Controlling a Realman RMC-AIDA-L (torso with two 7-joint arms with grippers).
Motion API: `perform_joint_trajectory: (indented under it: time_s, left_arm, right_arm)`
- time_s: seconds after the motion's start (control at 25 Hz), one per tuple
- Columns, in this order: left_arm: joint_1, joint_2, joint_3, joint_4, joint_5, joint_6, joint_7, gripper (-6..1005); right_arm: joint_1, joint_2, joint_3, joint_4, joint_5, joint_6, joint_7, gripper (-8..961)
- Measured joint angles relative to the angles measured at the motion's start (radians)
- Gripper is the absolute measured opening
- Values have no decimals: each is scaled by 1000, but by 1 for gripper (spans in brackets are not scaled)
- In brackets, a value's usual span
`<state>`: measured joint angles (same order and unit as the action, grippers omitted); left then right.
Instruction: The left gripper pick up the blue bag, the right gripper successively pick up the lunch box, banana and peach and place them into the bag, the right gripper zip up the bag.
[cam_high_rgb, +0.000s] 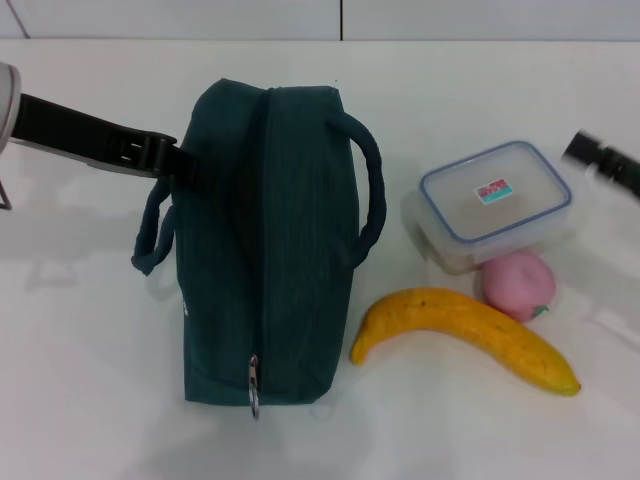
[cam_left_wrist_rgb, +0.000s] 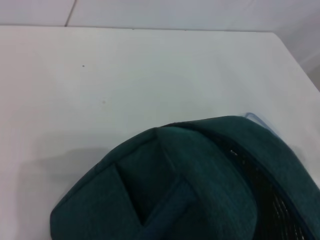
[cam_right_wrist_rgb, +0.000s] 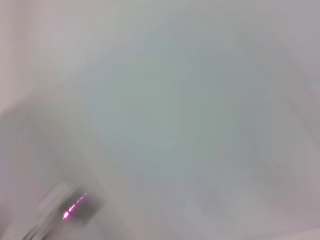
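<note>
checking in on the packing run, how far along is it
Nothing is packed yet. The dark teal fabric bag lies unzipped on the white table; the left gripper is at its handle. The clear blue-rimmed lunch box, yellow banana and pink peach still wait beside it. The right gripper is above the table, right of the lunch box.

From the head we look forward and steeply down on the white desk (cam_high_rgb: 90, 400), far enough off to take in the whole blue bag (cam_high_rgb: 270, 250) at centre, with the lunch box (cam_high_rgb: 497, 200) at about two o'clock from it. Our left wrist camera sits very close above one end of that same bag (cam_left_wrist_rgb: 200, 185), looking across the bare desk (cam_left_wrist_rgb: 125, 75) toward its far edge; bag and desk are what these two views share. Our right wrist camera shows only a pale blurred surface.
</note>
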<state>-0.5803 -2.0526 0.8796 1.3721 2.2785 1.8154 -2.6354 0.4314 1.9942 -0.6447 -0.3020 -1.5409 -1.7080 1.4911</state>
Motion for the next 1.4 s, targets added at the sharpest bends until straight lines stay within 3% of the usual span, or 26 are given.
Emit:
perform_joint_trajectory:
  time_s: [0.2, 0.36, 0.6, 1.4]
  left_arm:
    - [13, -10, 1, -4, 0, -7, 35, 50]
    - [16, -22, 1, -9, 0, -17, 60, 50]
    - [19, -33, 8, -11, -33, -37, 90, 50]
    - [42, -32, 7, -14, -79, -43, 135, 49]
  right_arm:
    - [-38, 10, 198, 120, 25, 149, 80, 781]
    - [-47, 18, 254, 183, 26, 260, 125, 775]
    - [2, 26, 246, 261, 21, 446, 162, 766]
    - [112, 29, 151, 274, 14, 501, 161, 738]
